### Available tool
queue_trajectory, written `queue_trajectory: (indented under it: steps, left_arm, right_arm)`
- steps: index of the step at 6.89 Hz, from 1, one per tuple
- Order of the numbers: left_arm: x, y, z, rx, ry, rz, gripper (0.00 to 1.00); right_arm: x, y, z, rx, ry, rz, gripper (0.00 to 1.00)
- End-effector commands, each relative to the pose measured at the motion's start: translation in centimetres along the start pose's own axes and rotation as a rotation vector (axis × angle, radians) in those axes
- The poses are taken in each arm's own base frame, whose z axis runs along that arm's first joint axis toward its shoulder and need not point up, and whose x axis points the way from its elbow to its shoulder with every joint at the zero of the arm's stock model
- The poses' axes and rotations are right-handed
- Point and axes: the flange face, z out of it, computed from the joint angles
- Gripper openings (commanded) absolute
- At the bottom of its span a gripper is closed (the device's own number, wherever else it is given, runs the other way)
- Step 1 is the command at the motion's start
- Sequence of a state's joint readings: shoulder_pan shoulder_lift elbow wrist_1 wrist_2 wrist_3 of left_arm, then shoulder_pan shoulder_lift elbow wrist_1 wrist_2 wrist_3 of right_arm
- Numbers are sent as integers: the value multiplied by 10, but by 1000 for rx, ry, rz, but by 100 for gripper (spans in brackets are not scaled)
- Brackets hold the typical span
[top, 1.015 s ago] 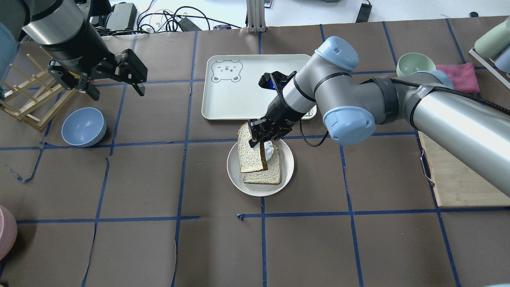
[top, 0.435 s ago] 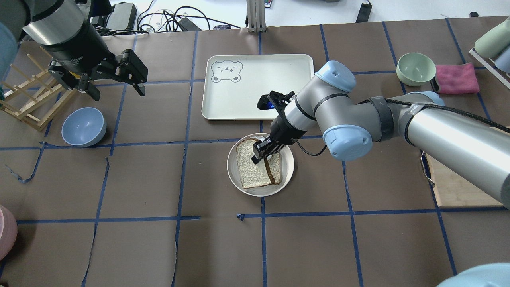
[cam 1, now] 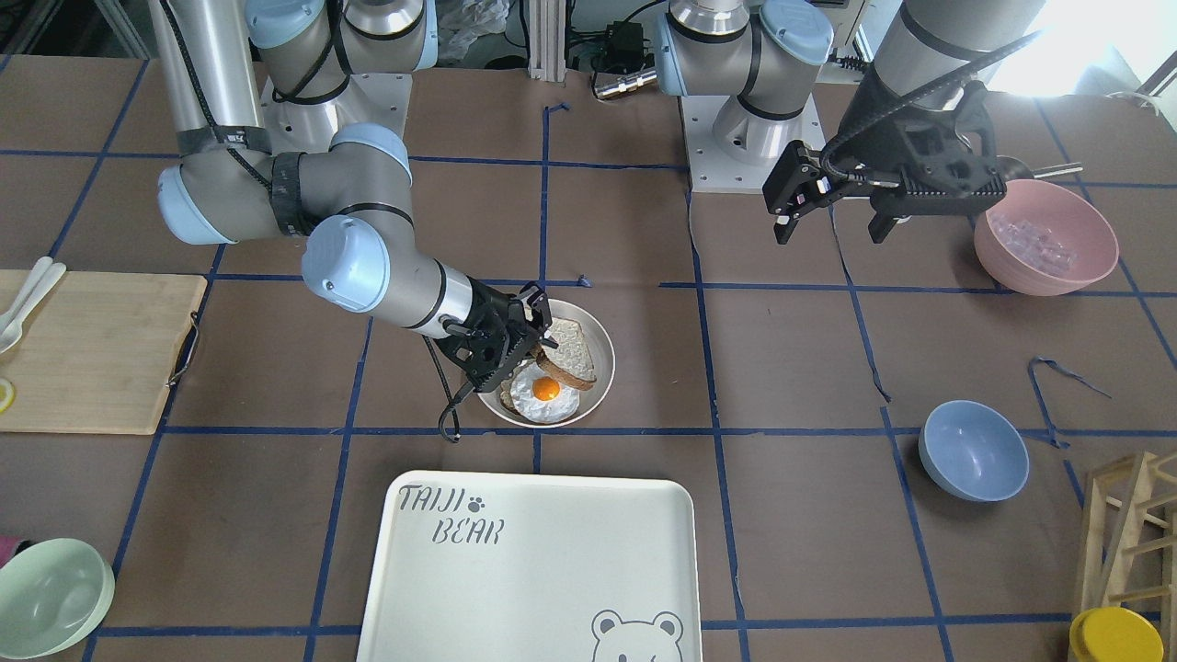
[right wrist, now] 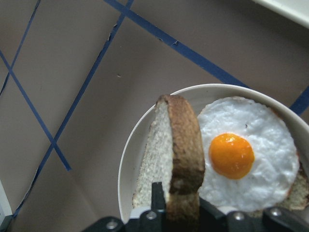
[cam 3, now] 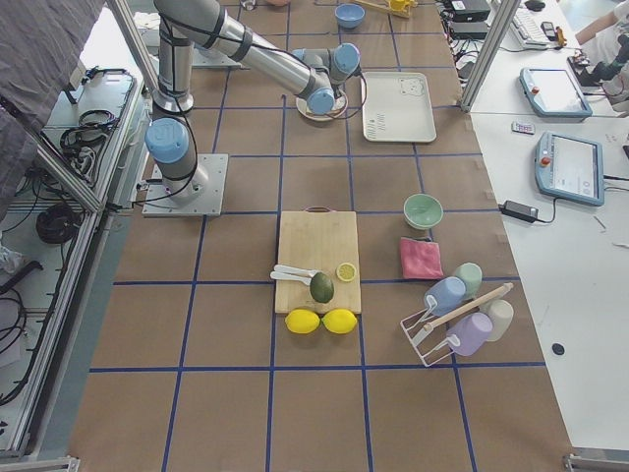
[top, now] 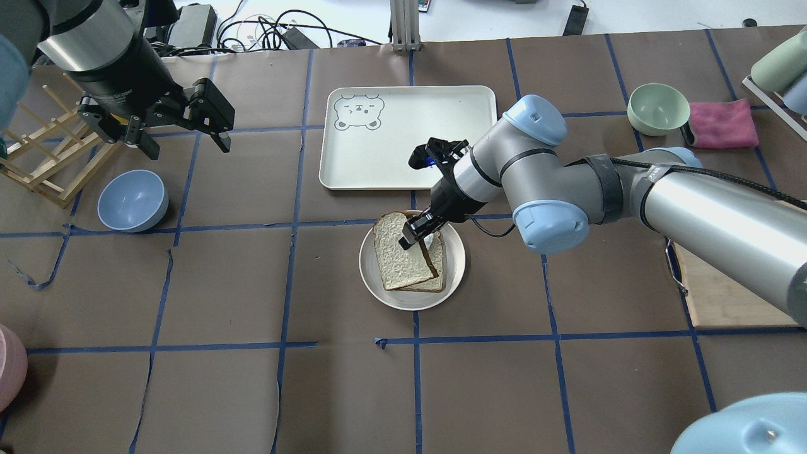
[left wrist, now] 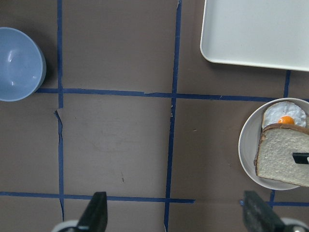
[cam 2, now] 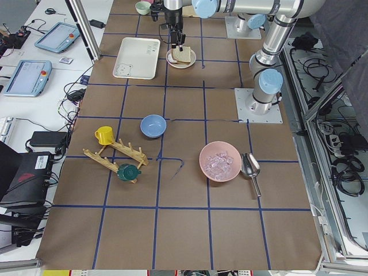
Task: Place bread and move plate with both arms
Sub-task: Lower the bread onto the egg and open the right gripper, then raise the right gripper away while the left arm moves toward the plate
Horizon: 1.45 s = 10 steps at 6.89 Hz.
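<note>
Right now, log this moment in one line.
right end effector: shut on bread | bread: tilted over egg on plate | left end effector: open, apart from plate | step: bread not yet laid

Colour check
bread (top: 394, 255) grey-white, dark brown crust; plate (top: 367, 261) cream; egg (right wrist: 241, 164) white, orange yolk; tray (top: 410, 135) cream, bear print.

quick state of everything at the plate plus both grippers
plate: on the table
lower slice: flat on the plate
fried egg: on the lower slice, partly showing
bread: held tilted over the fried egg
right gripper: shut on the bread
left gripper: open, empty
</note>
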<state>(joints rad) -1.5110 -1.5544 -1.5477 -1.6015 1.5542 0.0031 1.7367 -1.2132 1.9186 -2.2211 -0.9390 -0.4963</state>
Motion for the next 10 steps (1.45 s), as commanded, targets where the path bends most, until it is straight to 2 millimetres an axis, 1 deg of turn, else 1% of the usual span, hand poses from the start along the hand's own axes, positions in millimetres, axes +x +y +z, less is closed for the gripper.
queue_trajectory:
  steps: [1,3,4,5,6,7,8,9,10]
  left_arm:
    - [0,0,1,-1,2,0,100]
    - [0,-1,1,-3,2,1,100]
    - [-1,-1,1,-1,3,2,100]
    - [-2,-1,4,-7,5,12,100]
    - [-2,-2,10,-20,46,-13,100]
    - [3,-5,29,-37,84,-42,100]
    - [7,-7,56,-46,83,-92,100]
    - [13,0,81,-67,82,-164,100]
    - [29,7,103,-105,99,-208,100]
  right_arm:
    - [7,-13,-19,47,38,35,100]
    - [7,-34,-51,61,128,19,100]
    - [3,-46,-75,40,165,30,100]
    - [-2,-63,-132,26,208,66,100]
    - [-1,-75,-193,-41,255,138,100]
    - [-1,-74,-253,-131,347,200,100]
    - [-22,-68,-302,-155,428,211,100]
    - [-65,-38,-339,-209,546,218,100]
    - [-97,-16,-355,-169,575,350,100]
